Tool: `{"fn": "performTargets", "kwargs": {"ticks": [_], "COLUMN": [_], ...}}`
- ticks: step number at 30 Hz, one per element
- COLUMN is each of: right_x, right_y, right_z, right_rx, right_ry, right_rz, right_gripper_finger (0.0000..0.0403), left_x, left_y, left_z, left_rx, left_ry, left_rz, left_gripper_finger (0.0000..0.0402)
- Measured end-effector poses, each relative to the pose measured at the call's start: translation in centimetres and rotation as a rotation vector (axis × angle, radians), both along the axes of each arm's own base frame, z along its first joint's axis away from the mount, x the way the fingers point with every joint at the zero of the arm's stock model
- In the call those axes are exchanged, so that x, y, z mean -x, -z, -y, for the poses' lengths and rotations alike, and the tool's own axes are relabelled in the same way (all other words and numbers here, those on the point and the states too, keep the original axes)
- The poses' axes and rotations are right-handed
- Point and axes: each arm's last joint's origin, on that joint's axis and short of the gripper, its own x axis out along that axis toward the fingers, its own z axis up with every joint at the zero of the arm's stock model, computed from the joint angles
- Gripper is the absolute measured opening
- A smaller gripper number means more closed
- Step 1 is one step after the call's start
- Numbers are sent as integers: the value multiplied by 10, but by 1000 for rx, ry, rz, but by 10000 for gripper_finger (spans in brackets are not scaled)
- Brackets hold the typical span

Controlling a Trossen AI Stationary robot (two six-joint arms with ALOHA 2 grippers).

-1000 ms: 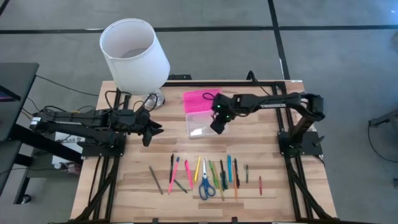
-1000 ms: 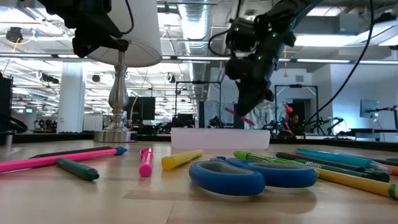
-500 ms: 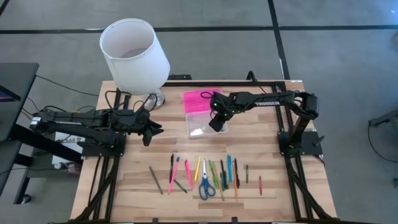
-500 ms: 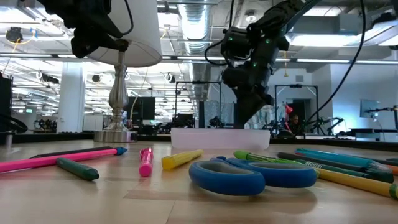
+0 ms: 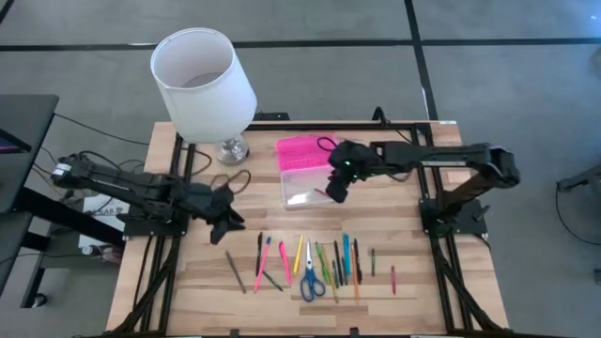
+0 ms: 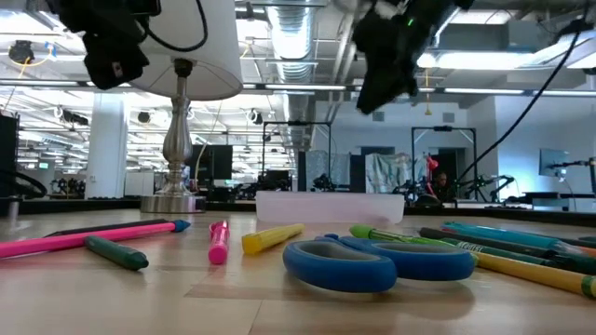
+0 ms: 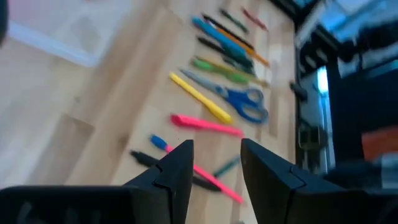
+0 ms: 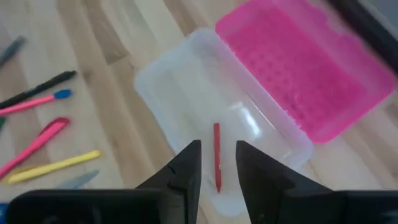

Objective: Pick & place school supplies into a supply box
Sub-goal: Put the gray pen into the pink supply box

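Observation:
The supply box lies open: its clear base (image 5: 305, 191) (image 8: 180, 93) next to the pink ribbed lid (image 5: 300, 153) (image 8: 298, 81). A red pen (image 8: 216, 155) lies on the floor of the base. My right gripper (image 5: 335, 191) (image 8: 217, 163) hovers open above the base and holds nothing. Pens, pencils and markers (image 5: 324, 260) lie in a row near the table's near edge, with the blue-handled scissors (image 5: 310, 279) (image 7: 245, 102) among them. My left gripper (image 5: 228, 223) (image 7: 216, 158) is open in the air, left of the row.
A white lampshade (image 5: 202, 84) on a metal foot (image 5: 230, 148) stands at the far left corner of the table, behind my left arm. A cable loop (image 5: 237, 180) lies near the foot. Bare wood lies between the box and the row.
My right gripper went down into the clear base with the red pen, let it go and rose again; the pen now lies in the base. My left gripper moved toward the near edge, closer to the row of supplies.

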Motion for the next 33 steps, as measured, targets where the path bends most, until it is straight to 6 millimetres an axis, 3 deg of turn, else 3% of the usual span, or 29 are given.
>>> {"fn": "performTargets", "kwargs": {"ticks": [6, 14, 22, 28, 33], "right_x": [24, 51, 69, 80, 88], "right_y": [-26, -43, -43, -40, -39], "right_z": [-28, -65, -99, -116, -133], "right_rx": [27, 45, 64, 41, 15], "right_ry": [-28, -86, -82, -41, -24], "right_rz": [49, 67, 38, 6, 19], "right_gripper_finger": [92, 92, 92, 92, 92], "left_x": [-4, -2, -5, -19, -27], "left_y": [11, 27, 49, 77, 103], "left_z": [17, 38, 66, 80, 88], "left_rx": [7, -49, -257, -444, -473], "left_ry": [121, 309, 557, 722, 873], "left_rz": [-77, -195, -234, -261, -328], "left_gripper_finger": [128, 128, 128, 128, 128]}}
